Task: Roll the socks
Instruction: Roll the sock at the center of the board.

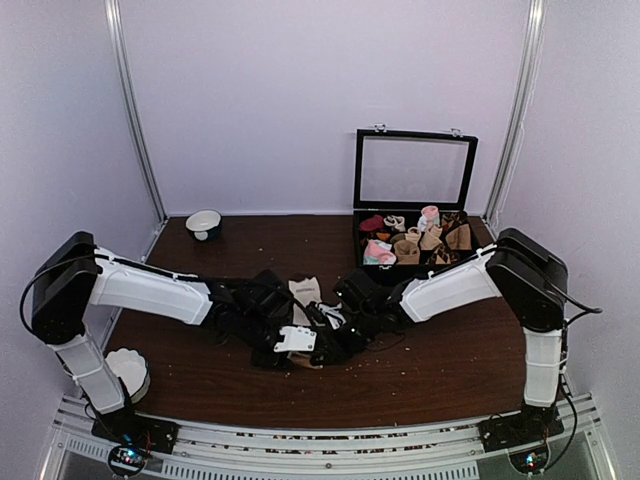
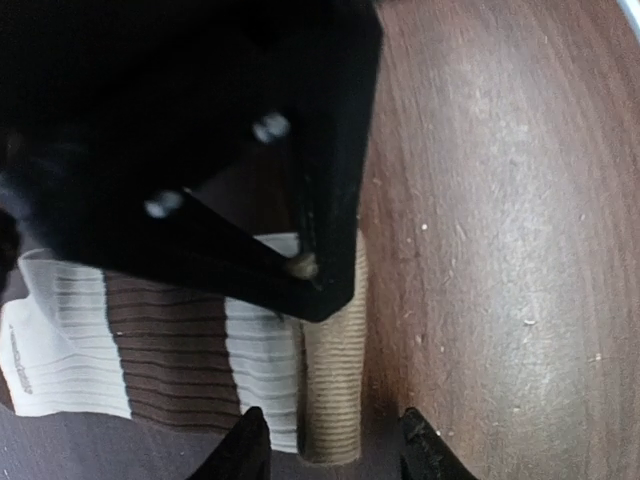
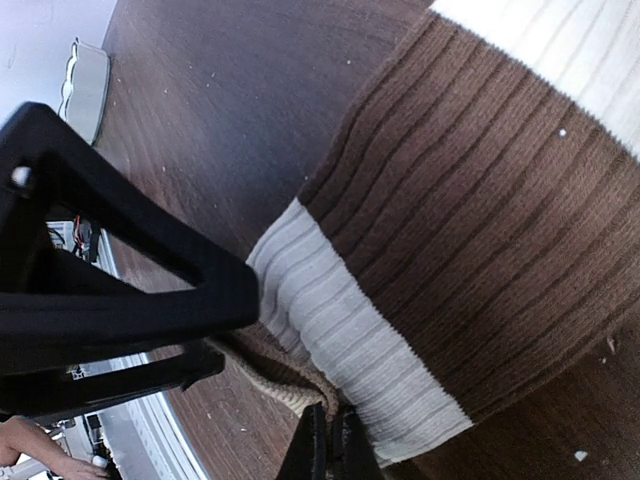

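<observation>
Right end effector (image 3: 328,452) is clamping the tan edge of the socks (image 3: 480,250); left end effector (image 2: 335,450) is hanging apart, straddling that tan strip. Crumb-flecked dark wood surface (image 1: 450,360) is sitting between lilac walls (image 1: 300,100). Socks are lying mid-frame in the top view, ribbed, showing brown and whitish bands.

The left arm (image 1: 150,288) and right arm (image 1: 450,285) both reach low and inward from their bases, wrists nearly meeting in the middle. The left pincer (image 2: 333,448) points down with its 2 fingers spread apart. The right pincer (image 3: 331,445) has its fingers pressed together on a sock (image 3: 275,382) edge.
</observation>
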`<state>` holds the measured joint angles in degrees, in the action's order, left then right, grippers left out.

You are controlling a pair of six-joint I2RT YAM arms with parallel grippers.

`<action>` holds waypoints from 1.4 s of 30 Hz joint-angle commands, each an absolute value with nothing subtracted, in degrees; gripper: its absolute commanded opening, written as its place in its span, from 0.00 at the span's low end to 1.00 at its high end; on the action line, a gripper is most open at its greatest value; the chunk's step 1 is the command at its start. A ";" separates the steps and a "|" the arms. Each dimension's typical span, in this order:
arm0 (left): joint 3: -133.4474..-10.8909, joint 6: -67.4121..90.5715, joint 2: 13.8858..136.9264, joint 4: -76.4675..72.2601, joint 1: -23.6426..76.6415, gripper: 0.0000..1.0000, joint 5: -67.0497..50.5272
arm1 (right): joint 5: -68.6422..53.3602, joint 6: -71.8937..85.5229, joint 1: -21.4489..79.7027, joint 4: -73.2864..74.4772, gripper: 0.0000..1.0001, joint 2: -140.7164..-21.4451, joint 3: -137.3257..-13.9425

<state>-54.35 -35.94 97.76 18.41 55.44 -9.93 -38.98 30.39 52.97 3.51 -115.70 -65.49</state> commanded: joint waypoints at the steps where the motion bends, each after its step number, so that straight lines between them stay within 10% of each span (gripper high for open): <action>1: -55.58 -39.90 99.70 17.92 55.99 0.44 -7.60 | -38.78 30.41 52.58 9.31 0.00 -117.44 -66.23; 42: -60.41 -41.39 100.50 23.49 59.80 0.44 -8.70 | -42.43 30.23 51.27 8.38 0.00 -115.75 -62.88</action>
<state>-57.87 -42.39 101.67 22.61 60.01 -6.66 -43.77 30.22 51.44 5.65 -115.72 -64.90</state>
